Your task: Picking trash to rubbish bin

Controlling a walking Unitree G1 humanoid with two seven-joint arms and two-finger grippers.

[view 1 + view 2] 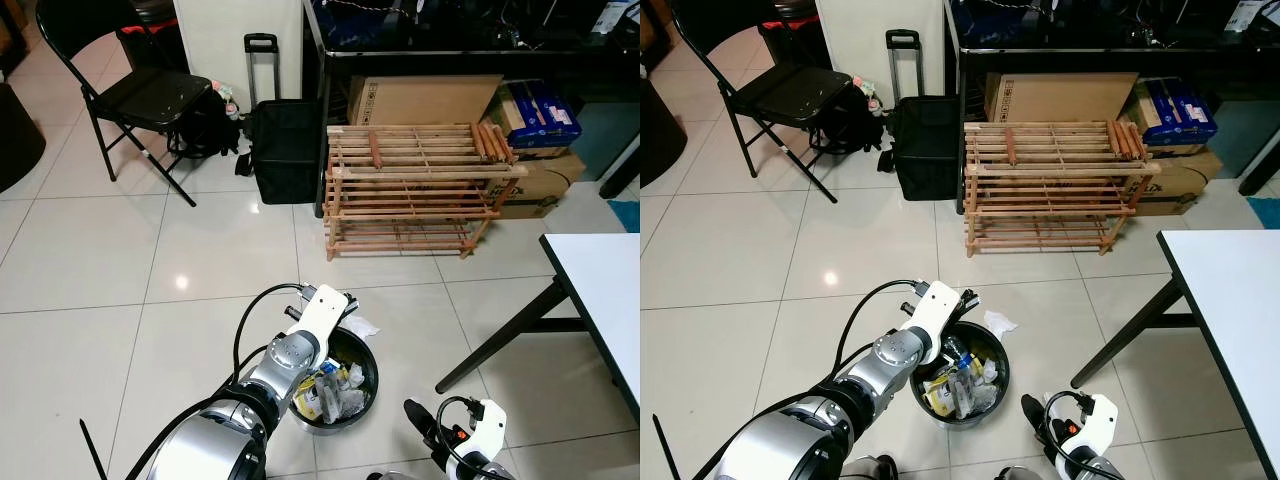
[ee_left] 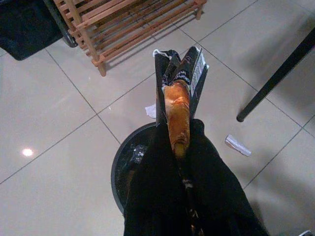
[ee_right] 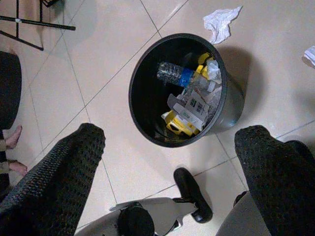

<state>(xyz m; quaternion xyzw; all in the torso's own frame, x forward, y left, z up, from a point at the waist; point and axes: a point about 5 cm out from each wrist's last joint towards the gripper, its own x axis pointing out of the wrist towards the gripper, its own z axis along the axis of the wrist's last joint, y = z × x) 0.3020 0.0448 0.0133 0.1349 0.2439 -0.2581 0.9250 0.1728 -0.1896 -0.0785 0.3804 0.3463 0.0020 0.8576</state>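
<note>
One snack wrapper (image 2: 178,93) is being pinched by left gripper (image 2: 172,147) right over the bin (image 3: 231,105), prob for dropping in. Right gripper (image 3: 167,162) is hanging spread wide, empty, near bin's right. Crumpled tissue (image 1: 1000,322) is lying just beyond bin.

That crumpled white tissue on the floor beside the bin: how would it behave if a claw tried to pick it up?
The crumpled tissue looks soft and very light, so it would likely squash flat rather than resist. Lying loose on glossy tile next to the black bin, it may slide or drift if nudged. It probably won't roll.
</note>
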